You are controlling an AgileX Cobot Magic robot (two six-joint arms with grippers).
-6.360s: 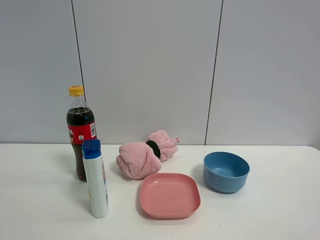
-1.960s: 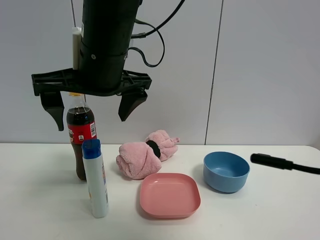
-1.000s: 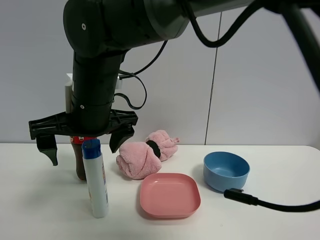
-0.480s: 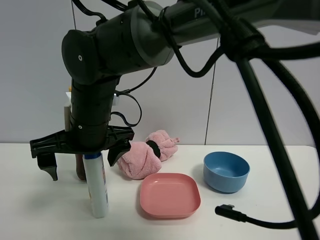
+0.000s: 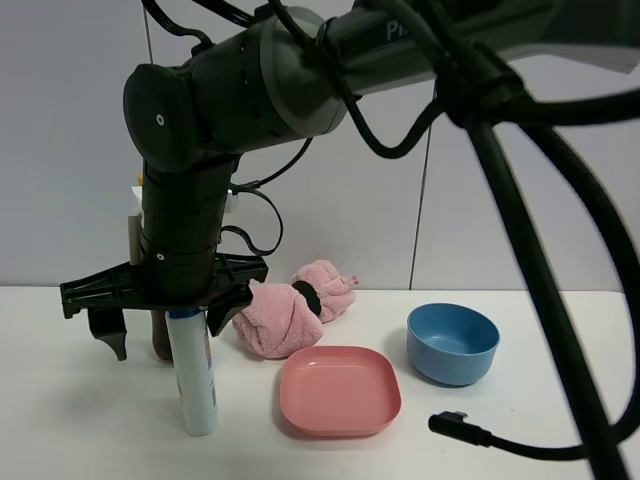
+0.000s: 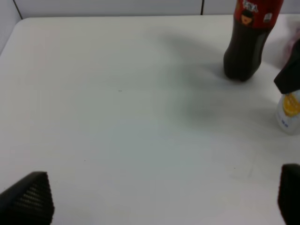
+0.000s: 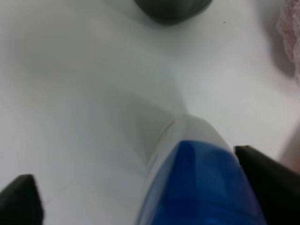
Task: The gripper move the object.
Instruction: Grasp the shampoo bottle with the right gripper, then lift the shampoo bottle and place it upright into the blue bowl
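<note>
The white bottle stands upright at the front left of the table; its blue cap is hidden behind the gripper in the exterior view. My right gripper hangs on a thick black arm right over it, open, with one finger on each side of the bottle's top. In the right wrist view the blue cap sits between the open fingers of the right gripper. My left gripper is open and empty over bare table; the bottle's base shows beyond it.
A dark cola bottle stands just behind the white bottle, mostly hidden by the arm. A pink rolled towel, a pink plate and a blue bowl lie to the right. A black cable hangs at the front right.
The right arm came into view and came down over the white bottle. Its open fingers now flank the cap and stand slightly closer together than half a second ago. The bottle has not moved.
</note>
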